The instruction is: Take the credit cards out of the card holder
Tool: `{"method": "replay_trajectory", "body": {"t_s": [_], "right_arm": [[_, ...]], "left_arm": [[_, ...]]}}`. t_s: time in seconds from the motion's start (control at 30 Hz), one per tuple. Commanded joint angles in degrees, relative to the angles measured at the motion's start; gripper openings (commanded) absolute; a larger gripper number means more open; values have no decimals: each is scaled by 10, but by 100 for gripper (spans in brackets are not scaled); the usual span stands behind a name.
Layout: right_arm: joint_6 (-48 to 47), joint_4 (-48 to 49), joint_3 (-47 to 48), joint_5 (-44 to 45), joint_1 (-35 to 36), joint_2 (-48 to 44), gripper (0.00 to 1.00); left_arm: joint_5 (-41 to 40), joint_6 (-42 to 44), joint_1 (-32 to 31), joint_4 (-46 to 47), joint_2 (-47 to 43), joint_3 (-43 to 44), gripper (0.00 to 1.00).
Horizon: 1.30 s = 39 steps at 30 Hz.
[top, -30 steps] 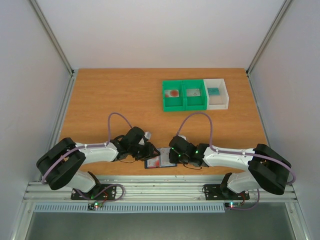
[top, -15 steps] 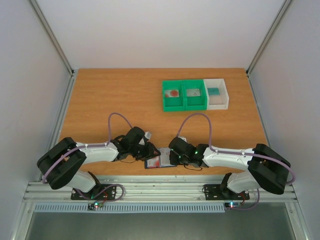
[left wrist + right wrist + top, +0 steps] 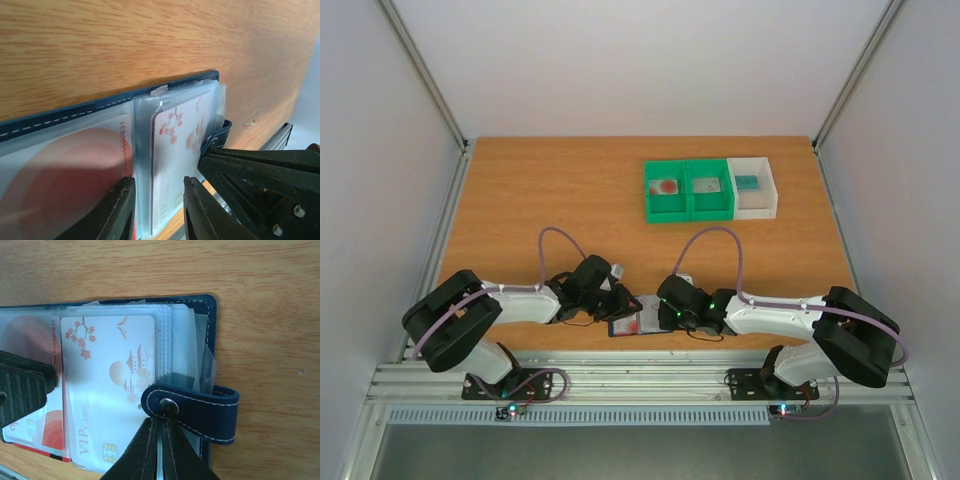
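Your right tool [image 3: 158, 421] is closed at the side tab [image 3: 200, 410] of the card holder [image 3: 640, 325], likely to keep it spread open on the desk [image 3: 560, 200]. Your left tool [image 3: 156, 187], narrowly parted, straddles its sleeve seam. The credit cards [image 3: 112, 375] sit inside the sleeves.

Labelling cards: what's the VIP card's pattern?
The VIP card is white with orange-red blossoms, birds and a pagoda; right wrist view shows best.

There is one card holder [image 3: 640, 326] on one tabletop [image 3: 550, 190]. Two cards show in it: one red card [image 3: 27, 337] and one white card [image 3: 112, 385]. There are three bins: a green bin [image 3: 668, 214], a second green bin [image 3: 711, 213] and one white bin [image 3: 757, 211]. Each bin has one small thing in it. There are two grippers: the left gripper [image 3: 157, 192] and the right gripper [image 3: 157, 427].
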Motion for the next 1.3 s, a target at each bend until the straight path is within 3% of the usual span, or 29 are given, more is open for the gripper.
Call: {"method": "replay_trajectory", "body": {"t_s": [0.0, 0.17, 0.33, 0.77, 0.9, 1.13, 1.27], "right_arm": [[21, 19, -24, -2, 7, 6, 5], [26, 9, -27, 7, 8, -4, 5], [34, 7, -31, 14, 8, -9, 5], [43, 13, -48, 30, 7, -17, 4], [38, 35, -52, 18, 8, -19, 4], [20, 26, -21, -6, 8, -46, 10], [13, 23, -6, -10, 8, -36, 12]], "left_arm": [[-9, -27, -6, 81, 22, -17, 27], [-8, -34, -7, 96, 31, -16, 19], [-11, -34, -7, 96, 23, -17, 1], [-31, 33, 2, -33, -47, -5, 0], [-24, 39, 3, -47, -49, 3, 1], [-17, 33, 3, -23, -21, 9, 25], [-11, 29, 3, -5, -4, 8, 27]]}}
